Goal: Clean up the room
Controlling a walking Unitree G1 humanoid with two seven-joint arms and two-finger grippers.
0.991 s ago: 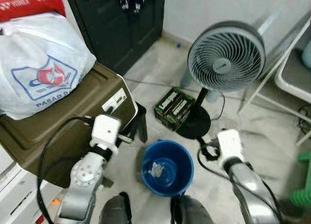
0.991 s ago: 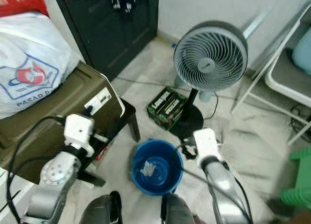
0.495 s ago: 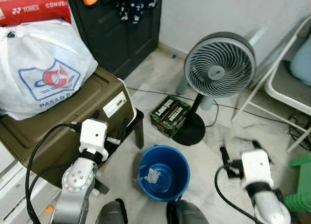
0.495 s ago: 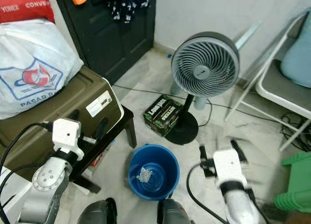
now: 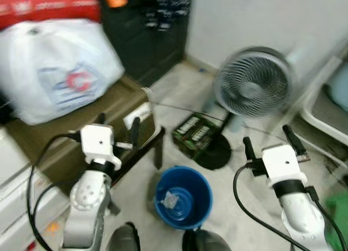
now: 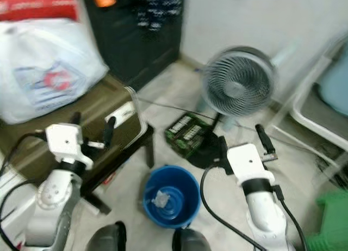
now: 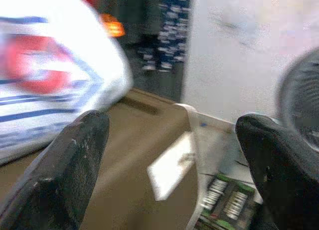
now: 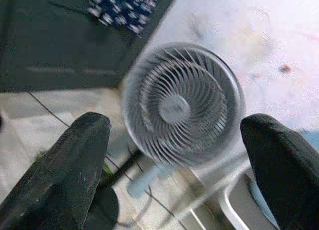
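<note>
A blue bucket [image 5: 183, 196] stands on the floor just in front of my feet, with a crumpled scrap [image 5: 169, 199] lying in its bottom. My left gripper [image 5: 117, 123] is open and empty, held over the olive case [image 5: 81, 128] to the left of the bucket. In the left wrist view the left gripper [image 7: 172, 165] looks across the case lid [image 7: 139, 160]. My right gripper [image 5: 268, 142] is open and empty too, raised to the right of the bucket. In the right wrist view the right gripper [image 8: 174, 175] faces the fan [image 8: 182, 105].
A grey standing fan [image 5: 254, 85] and a green box [image 5: 197, 132] sit on the floor behind the bucket. A full white plastic bag [image 5: 60, 71] rests on the olive case. A black door [image 5: 157, 38] is at the back, a white chair [image 5: 326, 106] and a green stool [image 5: 340, 213] at the right.
The view has shifted and blurred. My right arm has risen from low beside the bucket to a raised pose with its fingers pointing level toward the fan. The left arm has barely moved.
</note>
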